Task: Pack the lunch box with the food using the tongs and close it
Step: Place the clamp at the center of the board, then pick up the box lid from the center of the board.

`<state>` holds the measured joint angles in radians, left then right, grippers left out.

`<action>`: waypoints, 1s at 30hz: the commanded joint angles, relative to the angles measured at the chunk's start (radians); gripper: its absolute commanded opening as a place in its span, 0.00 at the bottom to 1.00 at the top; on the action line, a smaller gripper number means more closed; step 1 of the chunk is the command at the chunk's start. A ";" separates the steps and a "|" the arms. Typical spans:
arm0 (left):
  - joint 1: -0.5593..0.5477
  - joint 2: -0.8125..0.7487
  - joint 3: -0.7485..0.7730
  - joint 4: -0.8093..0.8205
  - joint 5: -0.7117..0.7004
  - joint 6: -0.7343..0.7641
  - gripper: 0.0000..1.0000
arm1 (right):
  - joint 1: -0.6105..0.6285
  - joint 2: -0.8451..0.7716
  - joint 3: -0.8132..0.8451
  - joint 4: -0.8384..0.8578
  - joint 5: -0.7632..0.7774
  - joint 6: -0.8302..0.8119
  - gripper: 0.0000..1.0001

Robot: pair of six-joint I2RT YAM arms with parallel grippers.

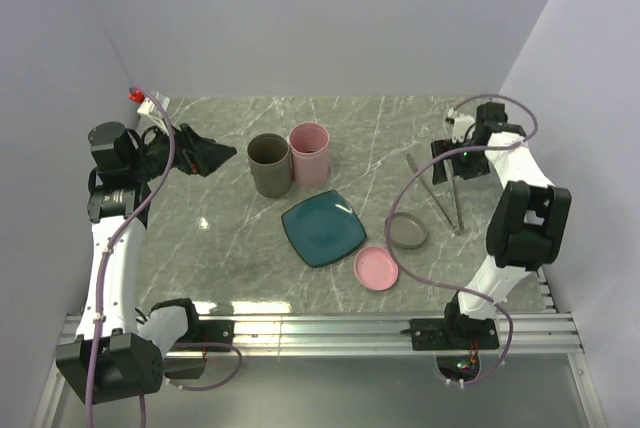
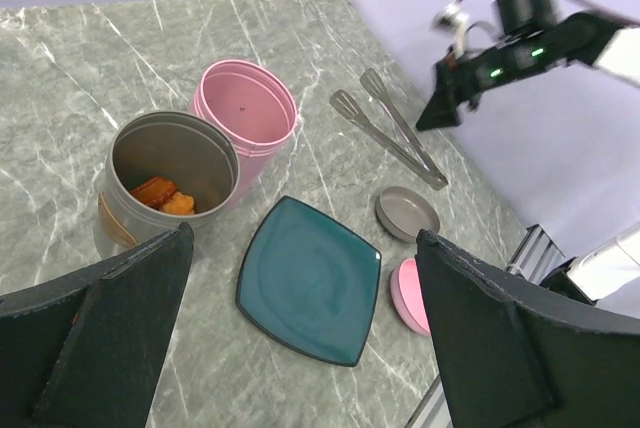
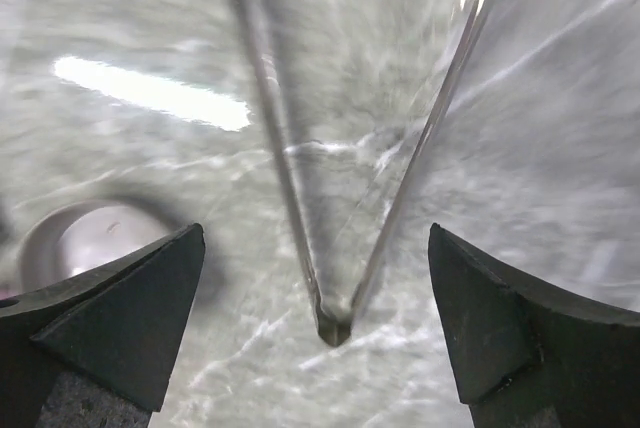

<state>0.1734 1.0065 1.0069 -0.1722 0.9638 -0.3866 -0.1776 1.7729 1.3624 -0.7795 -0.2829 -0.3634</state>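
Observation:
The silver tongs (image 1: 436, 193) lie flat on the marble at the right, their arms spread in a V. In the right wrist view the tongs' joined end (image 3: 335, 326) rests on the table between my right gripper's (image 3: 316, 233) open fingers, touching neither. My right gripper (image 1: 452, 170) hovers just above them. The lunch box stands as two cups: a grey cup (image 2: 165, 188) holding orange and brown food (image 2: 165, 195), and a pink cup (image 2: 247, 113) that looks empty. My left gripper (image 2: 303, 238) is open and empty, raised at the far left (image 1: 212, 156).
A bare teal square plate (image 1: 322, 228) lies mid-table. A grey lid (image 1: 408, 231) and a pink lid (image 1: 376, 268) lie flat to its right, close to the tongs. Walls close in the left, right and back sides. A metal rail (image 1: 330, 326) runs along the near edge.

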 commanded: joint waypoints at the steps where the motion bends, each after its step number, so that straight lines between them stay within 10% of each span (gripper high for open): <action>1: 0.001 -0.017 0.062 -0.021 0.026 0.024 1.00 | -0.003 -0.154 0.093 -0.104 -0.108 -0.130 1.00; 11: 0.003 -0.016 0.049 -0.017 0.082 0.017 1.00 | 0.096 -0.331 -0.018 -0.540 -0.296 -0.837 0.96; 30: 0.001 -0.005 0.065 -0.128 0.056 0.089 0.99 | 0.452 -0.208 -0.287 -0.233 -0.102 -0.761 0.74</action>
<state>0.1734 1.0061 1.0367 -0.3065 1.0145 -0.3252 0.2634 1.5459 1.0660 -1.0695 -0.4053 -1.1347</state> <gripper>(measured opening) 0.995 0.753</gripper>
